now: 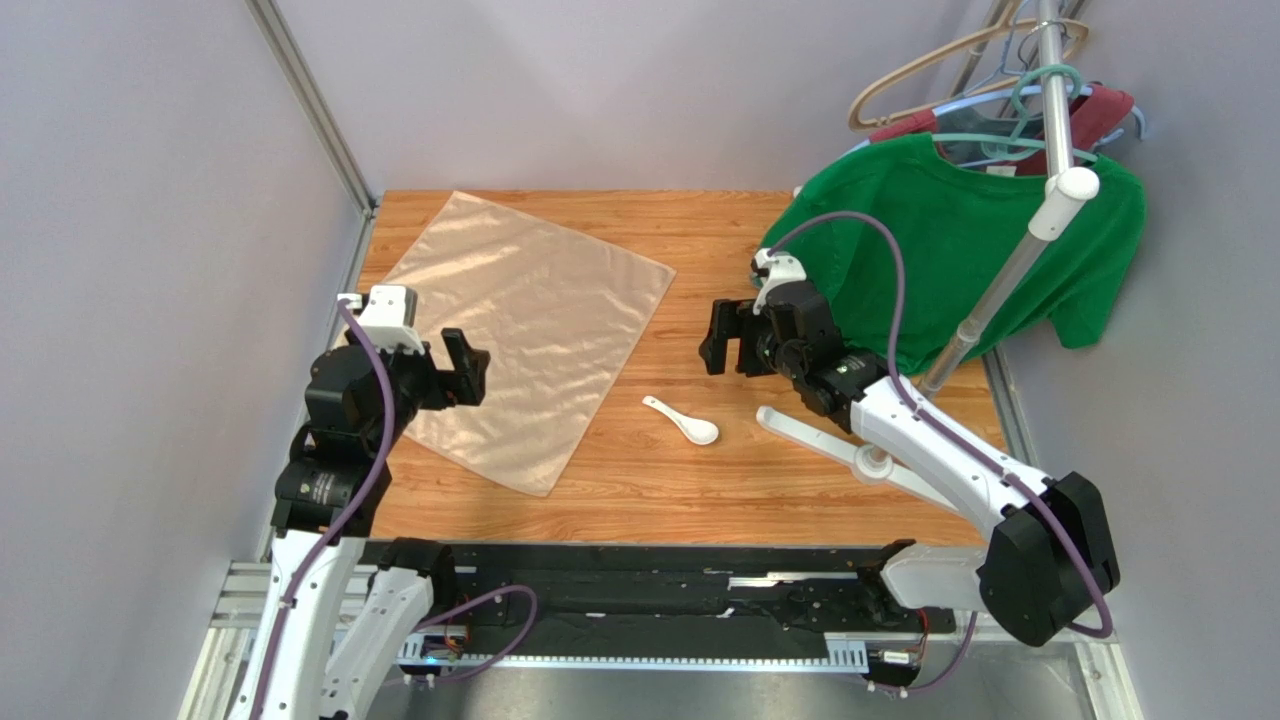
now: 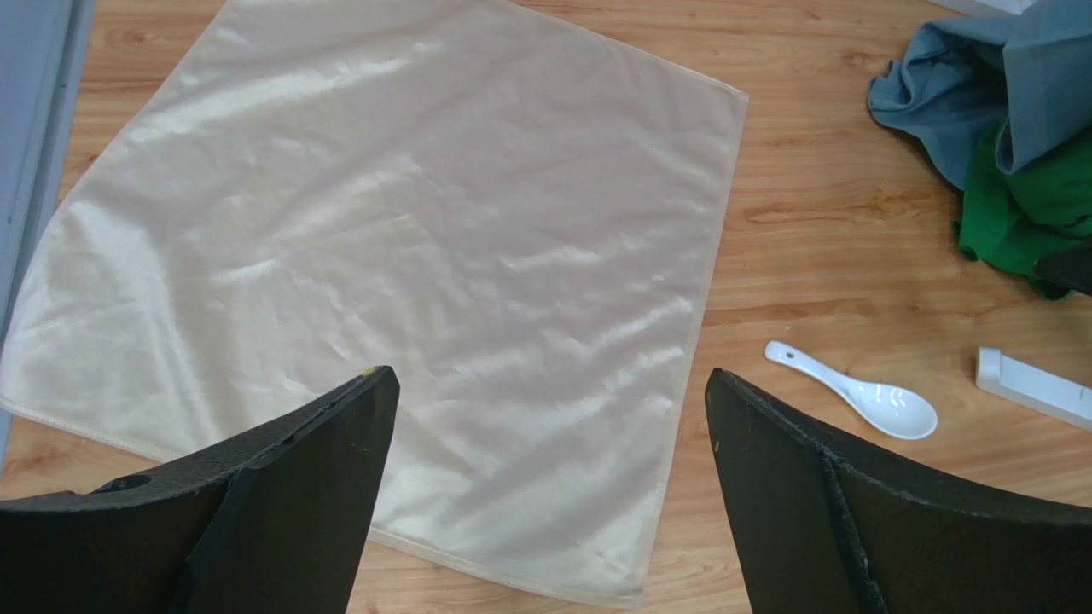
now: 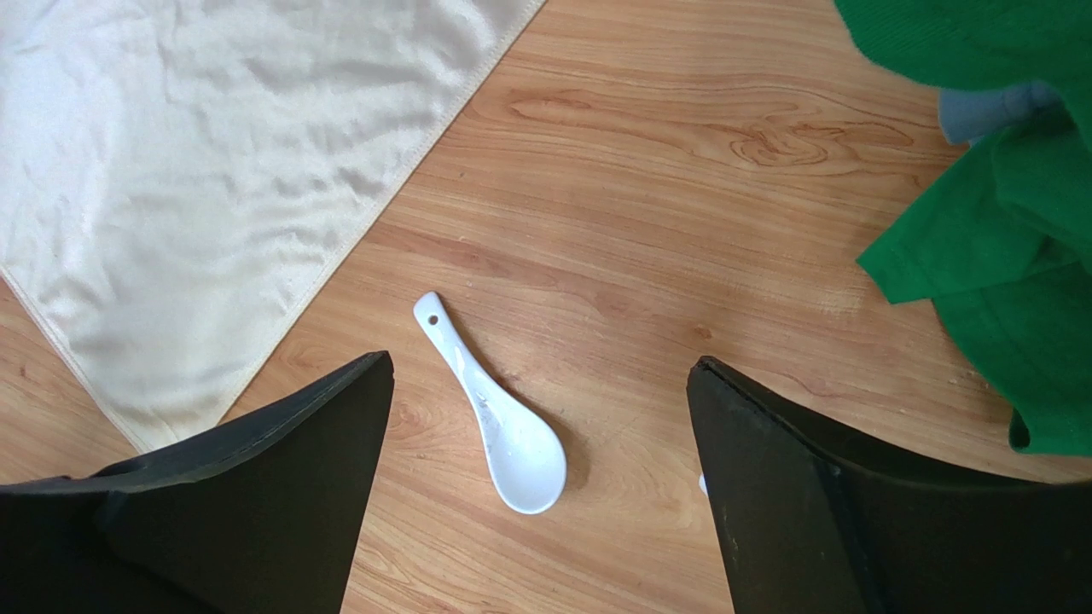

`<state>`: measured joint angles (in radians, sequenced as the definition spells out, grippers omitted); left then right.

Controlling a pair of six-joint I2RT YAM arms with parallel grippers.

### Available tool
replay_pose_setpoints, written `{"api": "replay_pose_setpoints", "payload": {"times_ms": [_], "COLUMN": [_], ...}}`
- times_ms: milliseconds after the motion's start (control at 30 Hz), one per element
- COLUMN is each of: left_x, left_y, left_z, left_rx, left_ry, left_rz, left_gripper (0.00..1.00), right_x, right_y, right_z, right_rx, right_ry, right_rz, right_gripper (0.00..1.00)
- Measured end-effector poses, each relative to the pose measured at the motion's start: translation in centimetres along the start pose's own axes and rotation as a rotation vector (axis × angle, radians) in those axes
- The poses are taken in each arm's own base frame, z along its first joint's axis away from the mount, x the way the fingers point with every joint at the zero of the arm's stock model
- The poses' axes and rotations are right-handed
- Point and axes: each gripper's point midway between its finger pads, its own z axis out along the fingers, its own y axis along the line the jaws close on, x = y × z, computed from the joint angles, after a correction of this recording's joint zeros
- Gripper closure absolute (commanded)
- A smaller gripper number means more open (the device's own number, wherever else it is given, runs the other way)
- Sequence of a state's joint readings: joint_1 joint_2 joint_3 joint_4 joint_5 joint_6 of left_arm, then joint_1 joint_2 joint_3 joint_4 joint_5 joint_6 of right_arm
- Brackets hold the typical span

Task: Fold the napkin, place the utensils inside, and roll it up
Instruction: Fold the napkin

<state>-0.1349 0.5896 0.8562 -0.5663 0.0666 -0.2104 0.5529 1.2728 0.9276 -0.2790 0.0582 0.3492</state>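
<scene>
Nothing is done yet. The napkin [image 1: 519, 338] lies flat and unfolded on the worktop [image 1: 781, 465], with the spoon [image 1: 684, 420] near its right edge, apart from it. The left gripper [image 2: 547, 384] and right gripper [image 3: 541, 365] hang spread and empty. Folding, loading and rolling all remain.

Napkin [image 2: 385, 243] is seen as thin cloth with satin sheen. Spoon [image 3: 494, 409] looks glossy white; tabletop [image 3: 667, 205] is smooth grained wood.
</scene>
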Motion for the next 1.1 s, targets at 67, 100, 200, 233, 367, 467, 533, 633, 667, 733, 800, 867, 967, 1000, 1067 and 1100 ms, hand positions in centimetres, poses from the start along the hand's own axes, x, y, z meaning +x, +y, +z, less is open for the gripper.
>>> {"api": "replay_pose_setpoints", "payload": {"times_ms": [67,100,200,233,367,467,533,633,667,733,800,867,967,1000,1067,1100], "left_x": [0.1,0.1,0.1,0.1,-0.2,-0.1,0.5,1.8,2.3,3.4,4.5,5.2,6.9,7.3,8.4,8.9], "left_y": [0.1,0.2,0.5,0.5,0.1,-0.2,-0.3,-1.6,-2.7,-4.6,-6.6,-7.7,-8.6,-9.0,-9.9,-10.4], "left_z": [0.2,0.3,0.4,0.4,0.0,0.3,1.3,4.1,5.2,7.3,10.5,14.1,18.7,20.2,23.3,24.8], "left_rx": [-0.007,-0.012,-0.027,-0.026,-0.007,0.012,0.014,0.030,0.053,0.091,0.129,0.138,0.148,0.158,0.179,0.192], "left_ry": [0.008,0.012,0.012,0.011,-0.007,0.002,0.042,0.119,0.140,0.189,0.244,0.275,0.324,0.334,0.361,0.369], "left_rz": [-0.001,-0.001,-0.001,-0.001,0.000,-0.004,-0.023,-0.047,-0.043,-0.036,-0.039,-0.050,-0.064,-0.068,-0.083,-0.090], "left_gripper": [0.01,0.01,0.01,0.01,0.05,0.09,0.09,0.07,0.07,0.06,0.05,0.05,0.05,0.05,0.05,0.05], "right_x": [-0.3,-0.6,-0.9,-1.0,-1.3,-1.5,-1.6,-1.8,-1.9,-1.9,-1.8,-1.7,-1.1,-0.9,-0.4,-0.3], "right_y": [0.3,0.4,0.7,0.8,0.9,0.5,0.3,0.3,0.3,0.5,0.7,1.1,1.3,1.2,1.1,1.1], "right_z": [-0.2,-0.4,-0.8,-1.0,-1.4,-1.8,-2.0,-2.3,-2.4,-2.5,-2.5,-2.7,-3.1,-3.3,-3.4,-3.4], "right_rx": [-0.013,-0.019,-0.033,-0.038,-0.049,-0.049,-0.049,-0.056,-0.061,-0.069,-0.082,-0.102,-0.122,-0.125,-0.126,-0.126], "right_ry": [-0.011,-0.019,-0.031,-0.034,-0.043,-0.042,-0.040,-0.048,-0.048,-0.046,-0.041,-0.038,-0.031,-0.028,-0.020,-0.018], "right_rz": [0.003,0.004,0.005,0.005,0.007,0.014,0.018,0.022,0.022,0.024,0.029,0.037,0.047,0.048,0.053,0.054], "right_gripper": [0.10,0.10,0.10,0.10,0.09,0.09,0.09,0.09,0.09,0.10,0.10,0.10,0.10,0.10,0.10,0.10]}}
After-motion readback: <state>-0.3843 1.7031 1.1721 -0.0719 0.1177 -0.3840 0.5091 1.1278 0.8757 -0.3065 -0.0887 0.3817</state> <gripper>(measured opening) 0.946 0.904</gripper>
